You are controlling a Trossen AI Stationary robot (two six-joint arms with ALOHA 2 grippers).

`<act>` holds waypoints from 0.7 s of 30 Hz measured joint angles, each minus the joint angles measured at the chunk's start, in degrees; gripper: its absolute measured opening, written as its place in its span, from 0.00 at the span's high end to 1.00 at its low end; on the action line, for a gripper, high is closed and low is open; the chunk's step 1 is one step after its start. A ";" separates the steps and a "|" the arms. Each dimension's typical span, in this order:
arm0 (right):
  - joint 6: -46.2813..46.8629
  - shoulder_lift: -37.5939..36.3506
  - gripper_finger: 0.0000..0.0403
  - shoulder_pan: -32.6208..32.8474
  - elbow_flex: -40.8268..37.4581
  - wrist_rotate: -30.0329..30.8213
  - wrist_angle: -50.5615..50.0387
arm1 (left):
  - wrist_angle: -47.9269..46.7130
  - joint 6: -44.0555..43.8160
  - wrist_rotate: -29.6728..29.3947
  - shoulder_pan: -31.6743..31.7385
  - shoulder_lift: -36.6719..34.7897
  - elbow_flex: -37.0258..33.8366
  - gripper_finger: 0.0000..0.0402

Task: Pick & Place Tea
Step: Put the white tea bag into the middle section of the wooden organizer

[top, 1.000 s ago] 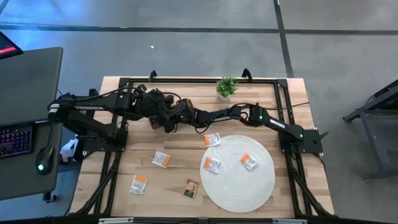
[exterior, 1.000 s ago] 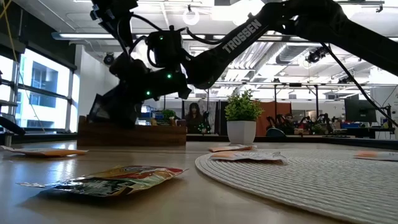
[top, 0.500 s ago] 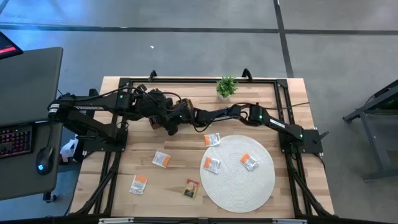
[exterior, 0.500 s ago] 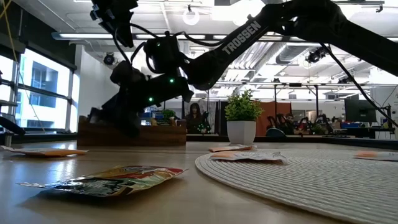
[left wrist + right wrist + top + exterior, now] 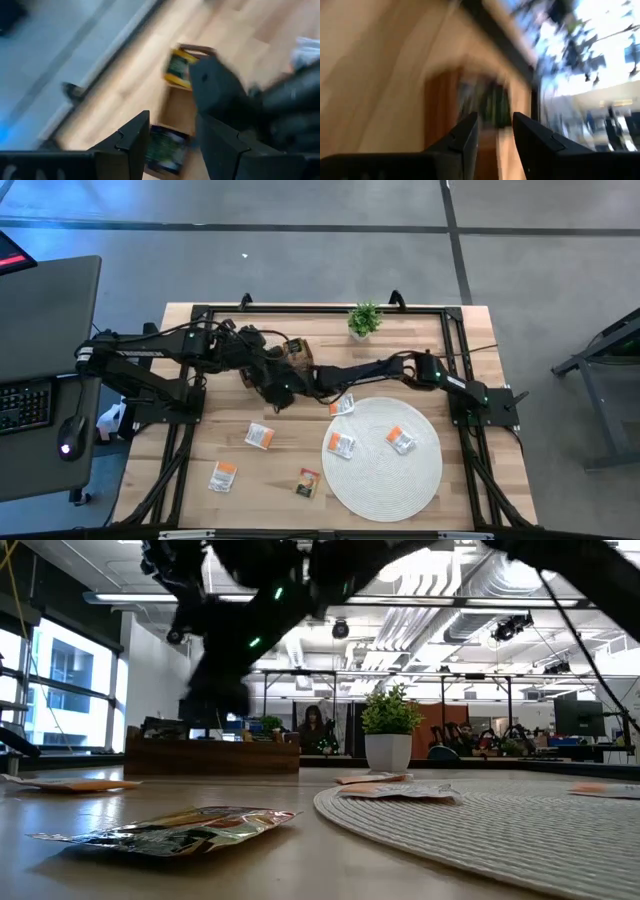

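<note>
**low view: sachets, mat and tray at table height**

a crumpled foil tea sachet (image 5: 170, 830) lies flat on the wooden table (image 5: 300, 875), nearest the camera. right of it spreads the woven round mat (image 5: 500, 825), with 2 pale sachets (image 5: 398, 790) resting on its far part and another sachet (image 5: 372, 778) just beyond. an orange sachet (image 5: 72, 784) lies far left. the long brown wooden tray (image 5: 212, 756) stands at the back, with the potted plant (image 5: 390, 735) to its right. dark, blurred arm links (image 5: 240, 630) hang from above over the tray's left part; which arm they belong to cannot be told. a person (image 5: 314, 730) sits in the room behind.
</note>
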 joint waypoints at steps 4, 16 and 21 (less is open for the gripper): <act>3.17 -6.42 0.71 3.07 0.04 10.80 -21.54 | -0.23 -0.70 1.05 -1.77 -1.82 0.00 0.61; 54.76 -27.49 0.71 7.48 -0.01 25.74 -83.97 | -6.18 -9.22 -4.68 -7.97 -4.11 -0.07 0.61; 72.68 -40.48 0.71 8.89 -12.58 20.93 -84.56 | -8.18 -12.88 -5.00 -10.36 -4.04 -0.07 0.61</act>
